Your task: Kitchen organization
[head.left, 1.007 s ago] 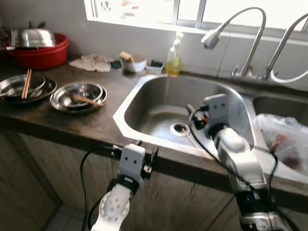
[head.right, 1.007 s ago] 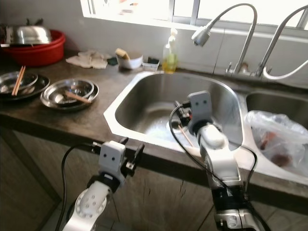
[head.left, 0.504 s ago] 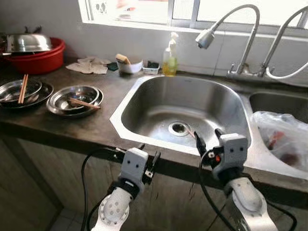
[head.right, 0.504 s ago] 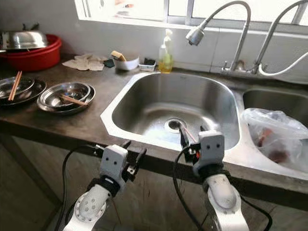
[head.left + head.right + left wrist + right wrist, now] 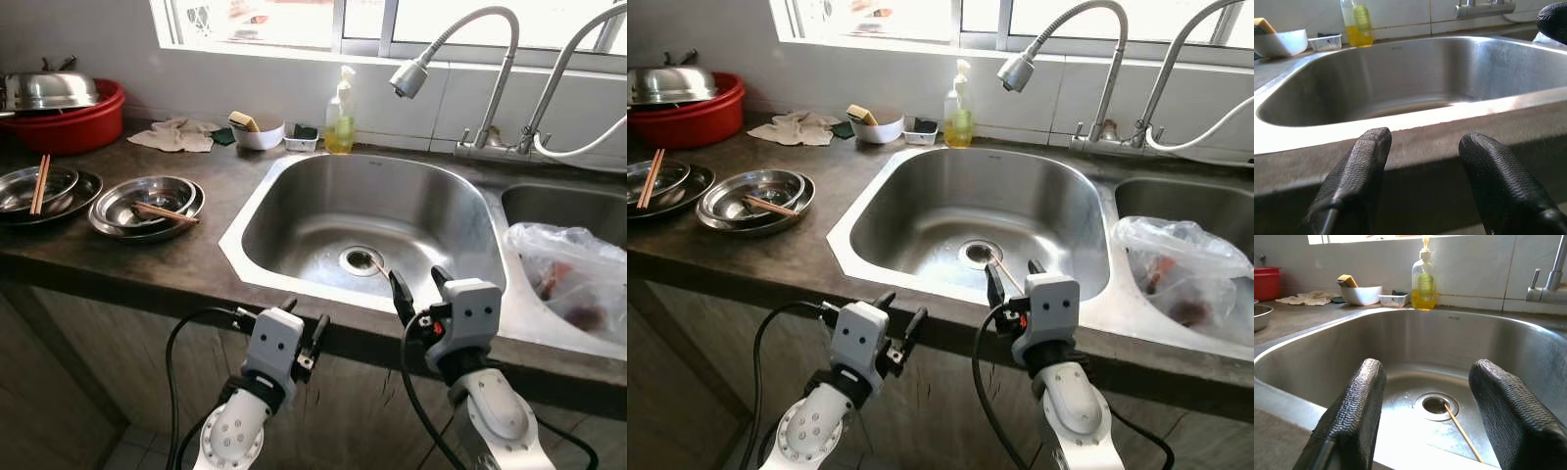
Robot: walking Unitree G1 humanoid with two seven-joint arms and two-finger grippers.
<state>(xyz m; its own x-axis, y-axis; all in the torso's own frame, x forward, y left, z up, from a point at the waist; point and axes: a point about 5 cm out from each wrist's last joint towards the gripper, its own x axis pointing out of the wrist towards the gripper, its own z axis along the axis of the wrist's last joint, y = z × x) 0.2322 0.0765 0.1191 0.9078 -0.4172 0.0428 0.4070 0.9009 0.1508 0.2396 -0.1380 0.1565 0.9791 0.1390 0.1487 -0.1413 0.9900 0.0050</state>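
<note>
A steel sink [image 5: 431,211] is set in the dark counter straight ahead. One wooden chopstick [image 5: 1462,431] lies on its floor, running from the drain [image 5: 361,258] toward the front wall. My right gripper [image 5: 418,286] hangs open and empty just before the sink's front rim, fingers aimed into the basin. My left gripper [image 5: 306,315] is lower and further left, open, facing the counter's front edge [image 5: 1415,147]. On the counter to the left sit stacked steel plates [image 5: 103,211] holding a chopstick [image 5: 165,210], and a second plate stack [image 5: 69,191] with a chopstick pair [image 5: 39,183].
A red basin [image 5: 69,127] with a steel lid [image 5: 49,90] stands far left. A cloth [image 5: 176,135], a white bowl [image 5: 260,135] and a soap bottle [image 5: 341,122] line the back wall. Two faucets [image 5: 411,76] arch over the sinks. A plastic bag [image 5: 573,279] fills the right-hand basin.
My right gripper has drawn back out of the sink, from above the drain to the front rim. The view has shifted a little. The left arm has hardly moved.
</note>
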